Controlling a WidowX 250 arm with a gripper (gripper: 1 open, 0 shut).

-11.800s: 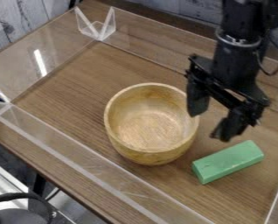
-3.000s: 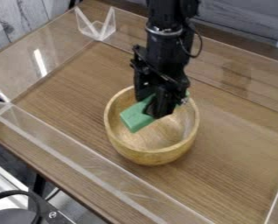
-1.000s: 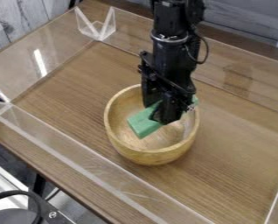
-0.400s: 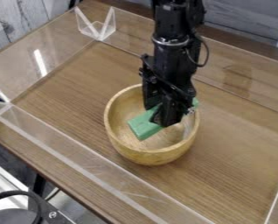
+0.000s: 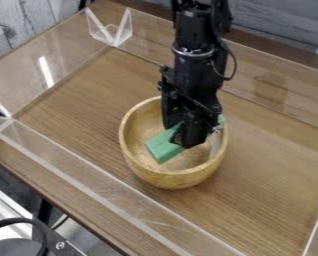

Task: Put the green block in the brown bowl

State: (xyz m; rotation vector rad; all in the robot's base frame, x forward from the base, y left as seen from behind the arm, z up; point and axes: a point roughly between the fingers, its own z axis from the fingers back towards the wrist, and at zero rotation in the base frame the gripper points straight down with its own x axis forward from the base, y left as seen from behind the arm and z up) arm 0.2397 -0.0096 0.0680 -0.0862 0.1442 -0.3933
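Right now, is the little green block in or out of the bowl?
In: the small green block shows inside the rim of the round tan wooden bowl, tilted, partly hidden by the end effector.

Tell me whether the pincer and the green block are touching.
Touching: the camera view shows the pincer clamped across the green block, green showing on both sides.

text — none legible | labels, numbers, signs — none legible
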